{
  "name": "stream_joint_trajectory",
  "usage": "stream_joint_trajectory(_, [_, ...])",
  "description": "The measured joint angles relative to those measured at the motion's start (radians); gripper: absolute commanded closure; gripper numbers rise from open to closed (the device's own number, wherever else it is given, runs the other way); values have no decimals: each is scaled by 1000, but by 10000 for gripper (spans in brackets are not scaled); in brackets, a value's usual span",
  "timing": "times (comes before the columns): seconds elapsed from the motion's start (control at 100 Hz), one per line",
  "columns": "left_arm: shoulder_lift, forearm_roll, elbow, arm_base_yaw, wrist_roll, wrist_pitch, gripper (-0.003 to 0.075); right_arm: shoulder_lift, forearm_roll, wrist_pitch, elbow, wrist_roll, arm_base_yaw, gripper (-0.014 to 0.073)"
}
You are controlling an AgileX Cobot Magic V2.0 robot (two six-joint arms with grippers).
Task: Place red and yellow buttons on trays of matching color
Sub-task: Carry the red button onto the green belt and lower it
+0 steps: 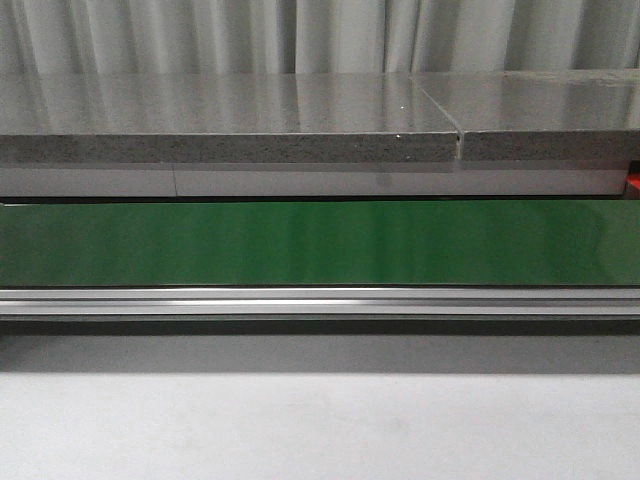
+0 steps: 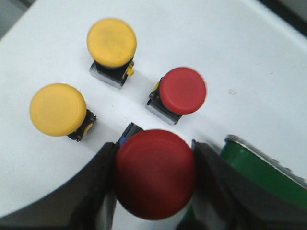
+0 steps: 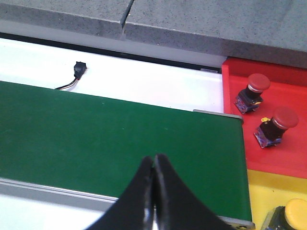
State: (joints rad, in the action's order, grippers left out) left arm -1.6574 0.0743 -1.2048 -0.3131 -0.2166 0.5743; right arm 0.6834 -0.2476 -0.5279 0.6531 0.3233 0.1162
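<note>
A green conveyor belt [image 1: 320, 243] is stretching across the front view from 9 to 3 o'clock, a grey stone-like slab [image 1: 230, 125] lying at 12. A small black connector with wires [image 3: 77, 71] is resting on the white surface [image 3: 96, 67] beyond the belt.

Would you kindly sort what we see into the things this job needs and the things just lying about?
Belonging to the job:
- red button in the left pincer
- loose red button
- two yellow buttons
- red tray holding two red buttons
- yellow tray

Just lying about:
- green belt
- black connector
</note>
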Motion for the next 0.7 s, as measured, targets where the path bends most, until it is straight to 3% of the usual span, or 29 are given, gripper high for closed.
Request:
stream_joint_trajectory(0.24, [161, -2, 0, 73, 56, 100, 739, 0, 0, 0, 0, 0, 0, 662])
stream_joint_trajectory(0.7, [176, -2, 54, 192, 99, 127, 739, 0, 0, 0, 0, 0, 0, 662])
